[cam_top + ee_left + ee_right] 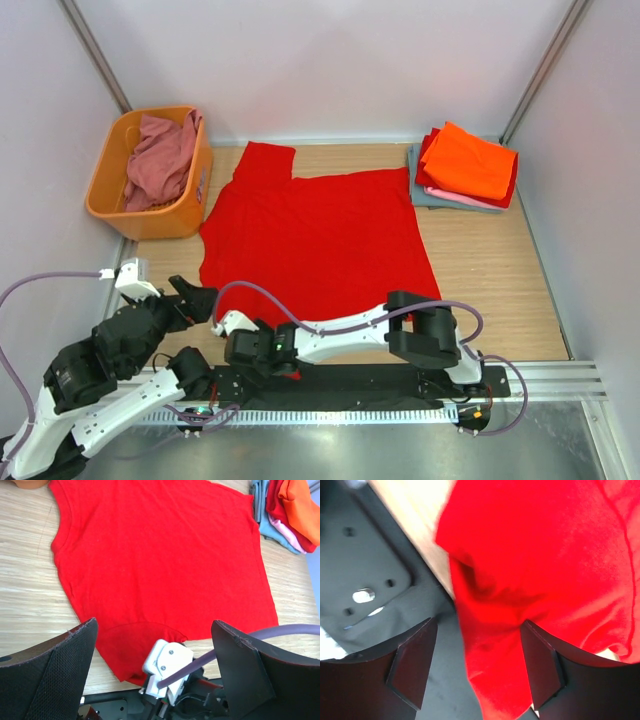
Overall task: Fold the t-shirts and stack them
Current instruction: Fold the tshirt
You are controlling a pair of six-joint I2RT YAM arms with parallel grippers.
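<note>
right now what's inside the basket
A crumpled dusty rose shirt fills most of the basket. Whatever lies under it, whether more shirts or the bare bottom, is covered and cannot be seen.

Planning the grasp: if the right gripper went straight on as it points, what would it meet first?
Likely the red t-shirt: its edge lies inside the open right gripper; depth unclear.
</note>
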